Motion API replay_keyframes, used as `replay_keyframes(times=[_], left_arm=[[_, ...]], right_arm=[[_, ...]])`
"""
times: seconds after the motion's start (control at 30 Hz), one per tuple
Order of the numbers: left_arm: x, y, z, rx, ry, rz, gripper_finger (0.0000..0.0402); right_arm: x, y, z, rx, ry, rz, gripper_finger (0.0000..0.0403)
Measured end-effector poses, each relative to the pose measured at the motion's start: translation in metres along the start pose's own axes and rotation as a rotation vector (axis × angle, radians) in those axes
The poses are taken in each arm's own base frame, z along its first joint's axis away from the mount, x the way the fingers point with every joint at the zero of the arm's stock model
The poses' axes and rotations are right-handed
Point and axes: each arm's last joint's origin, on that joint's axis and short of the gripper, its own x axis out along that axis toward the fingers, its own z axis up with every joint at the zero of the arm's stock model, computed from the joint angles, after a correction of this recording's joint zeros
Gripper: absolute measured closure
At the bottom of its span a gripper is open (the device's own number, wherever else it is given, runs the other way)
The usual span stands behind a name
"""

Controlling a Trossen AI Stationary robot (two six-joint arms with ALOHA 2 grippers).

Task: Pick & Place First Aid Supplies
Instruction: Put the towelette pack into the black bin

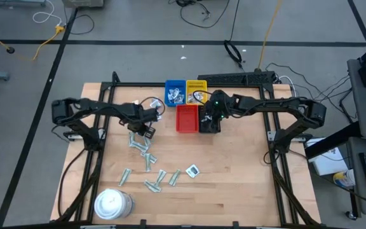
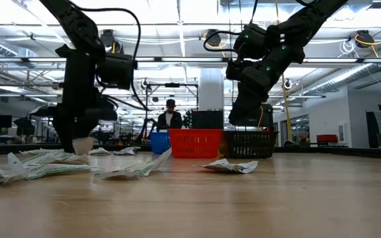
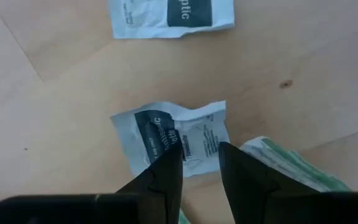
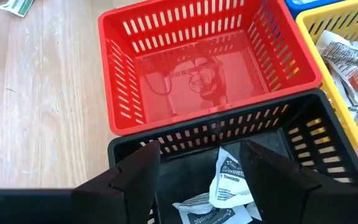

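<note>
On the pale wooden table [image 1: 234,191], a white square packet with a dark band [image 3: 171,14] shows the letters "ptic" in the left wrist view. Just beside it lies a crumpled white packet with a dark blue panel [image 3: 176,140], its print too small to read. The left claw [image 3: 199,163] hangs directly over this crumpled packet, its 2 dark fingers narrowly apart with the packet's edge showing between them; whether they touch it cannot be told. A pale grey-green strip packet [image 3: 284,162] lies just beside.

The right claw [image 4: 199,163] hovers above the black slotted plastic basket [image 4: 328,149], fingers spread wide and holding nothing. Directly below it, inside the basket, lie white wrapped packets [image 4: 229,186], one reading "Towelette". Next to it stands the red slotted plastic basket [image 4: 191,68], with the yellow slotted plastic basket [image 4: 337,28] beyond holding packets with red print.

From above, more grey-green strips [image 1: 146,159] lie scattered near the left claw, and a lone white square packet [image 1: 192,170] lies apart.
</note>
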Motion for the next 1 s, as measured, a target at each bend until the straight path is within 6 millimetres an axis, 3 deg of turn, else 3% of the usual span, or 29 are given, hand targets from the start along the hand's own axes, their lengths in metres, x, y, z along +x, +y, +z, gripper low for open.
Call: replay_keyframes(times=[0.17, 0.37, 0.57, 0.7, 0.8, 1.0], left_arm=[[0.012, -0.006, -0.001, 0.046, 0.035, 0.040, 0.0303], [0.016, -0.008, -0.001, 0.076, 0.048, 0.055, 0.0389], [0.014, -0.004, 0.002, 0.057, 0.063, 0.042, 0.0396], [-0.006, -0.002, 0.006, 0.090, 0.024, 0.036, 0.0398], [-0.031, -0.002, 0.012, 0.153, -0.104, -0.070, 0.0399], [-0.064, -0.007, 0.012, 0.436, -0.303, -0.303, 0.0400]], right_arm=[[0.000, 0.000, 0.000, -0.002, -0.002, -0.001, 0.0186], [0.000, 0.000, 0.001, -0.004, -0.007, -0.002, 0.0192], [0.000, 0.000, 0.001, -0.006, -0.015, -0.003, 0.0192], [0.000, 0.000, 0.003, -0.008, -0.032, -0.005, 0.0193], [0.000, 0.000, 0.006, -0.013, -0.064, -0.007, 0.0193], [-0.001, -0.001, 0.013, -0.028, -0.135, -0.008, 0.0193]])
